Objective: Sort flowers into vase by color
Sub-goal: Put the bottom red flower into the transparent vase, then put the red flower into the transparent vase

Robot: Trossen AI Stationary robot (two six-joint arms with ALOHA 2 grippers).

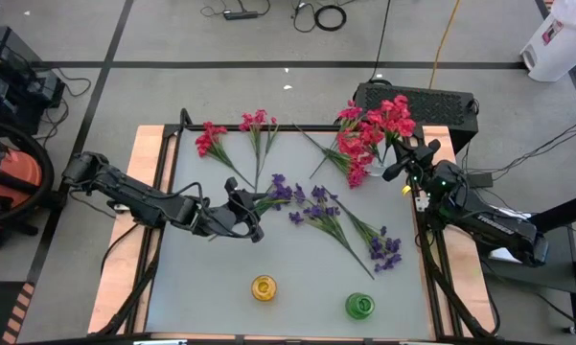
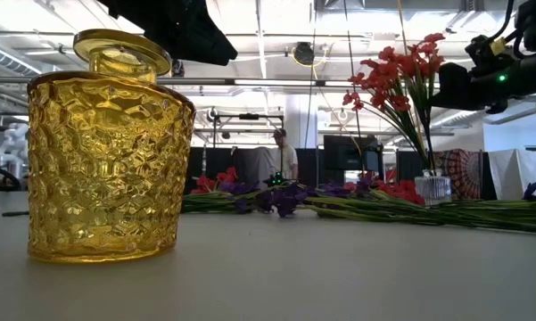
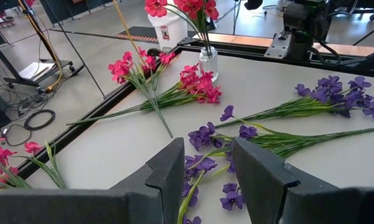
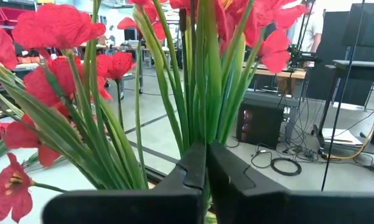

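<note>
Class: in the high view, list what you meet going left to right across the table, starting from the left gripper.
Left gripper → yellow vase → purple flowers → green vase → clear vase of red flowers → right gripper.

Left pincer [image 1: 254, 213] is part open up high; right pincer [image 1: 395, 159] is pinched closed.

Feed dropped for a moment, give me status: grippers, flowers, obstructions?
Left gripper open over purple flowers. Right gripper shut on red flowers at clear vase. Nothing blocking.
</note>
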